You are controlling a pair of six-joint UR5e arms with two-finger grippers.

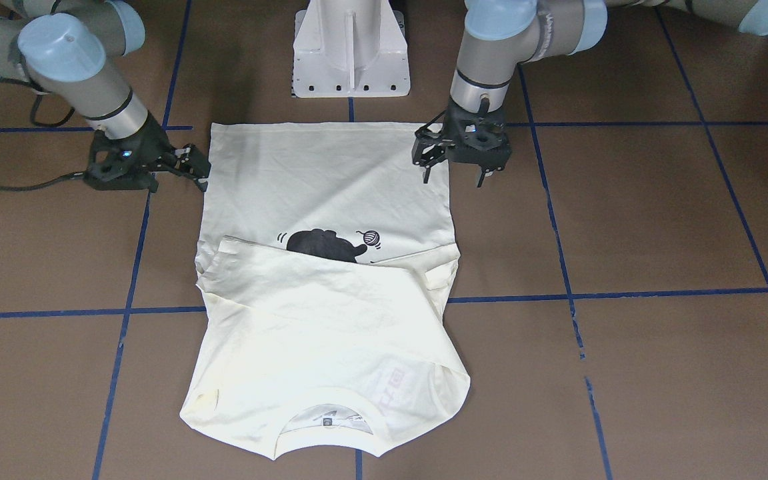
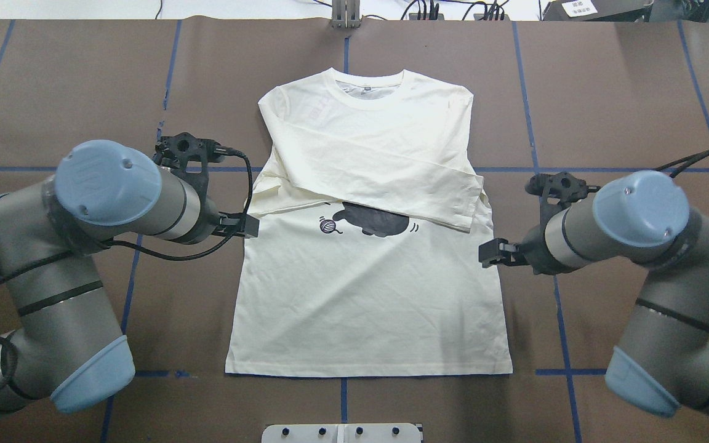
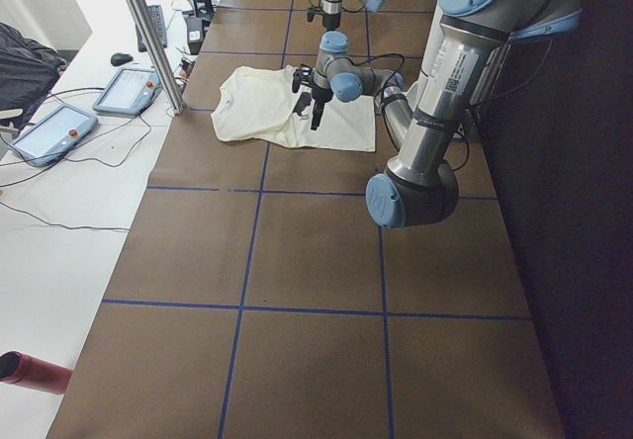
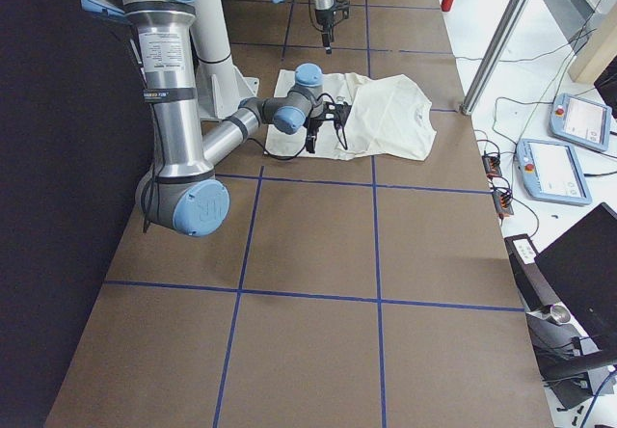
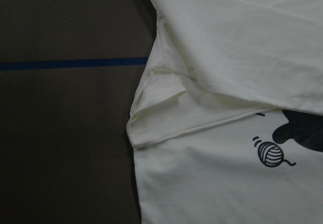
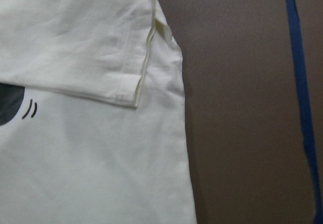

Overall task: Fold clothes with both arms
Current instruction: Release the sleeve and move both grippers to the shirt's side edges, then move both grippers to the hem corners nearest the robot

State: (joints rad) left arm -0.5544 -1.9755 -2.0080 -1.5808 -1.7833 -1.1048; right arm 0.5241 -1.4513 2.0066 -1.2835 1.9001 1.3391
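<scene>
Sleeves (image 2: 385, 184) crossed on T-shirt (image 2: 367, 295); hem (image 2: 367, 371) fold probably next. Flanking it with wide, empty jaws: left gripper (image 1: 454, 179), right gripper (image 1: 196, 165). Calls for pinching both hem corners.

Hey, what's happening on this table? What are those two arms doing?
A two-armed robot is folding a cream long-sleeved T-shirt that lies flat on the brown table. Its sleeves are already folded across the chest, partly covering the black cat print. The left gripper and right gripper hover at the shirt's side edges; neither visibly grips cloth.
</scene>
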